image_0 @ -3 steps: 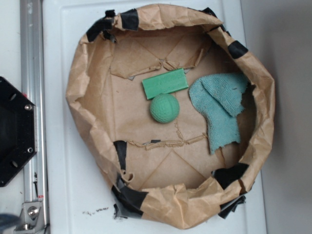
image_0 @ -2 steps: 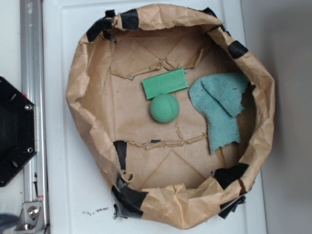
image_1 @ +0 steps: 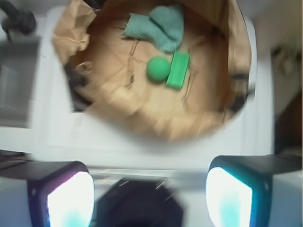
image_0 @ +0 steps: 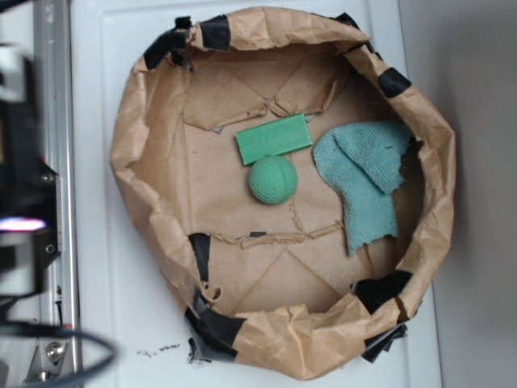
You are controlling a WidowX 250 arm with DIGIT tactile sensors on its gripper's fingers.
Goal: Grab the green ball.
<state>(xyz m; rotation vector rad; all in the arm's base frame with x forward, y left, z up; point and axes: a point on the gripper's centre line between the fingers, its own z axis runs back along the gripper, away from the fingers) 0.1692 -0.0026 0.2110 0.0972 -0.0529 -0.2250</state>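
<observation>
Only from the wrist: hand (image_1: 149, 198) spread, green ball (image_1: 158, 69) ahead.

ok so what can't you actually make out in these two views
- Gripper: the wrist view shows only two blurred fingertips at the bottom edge; in the exterior view, the arm is a motion-smeared shape at the left edge.
- Green ball: seam grooves lost to blur in the wrist view.
- Bowl floor under the teal cloth: covered.

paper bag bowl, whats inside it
Inside the paper bag bowl: a green ball, a green block just beside it, and a teal cloth. Anything beneath the cloth is hidden.
</observation>
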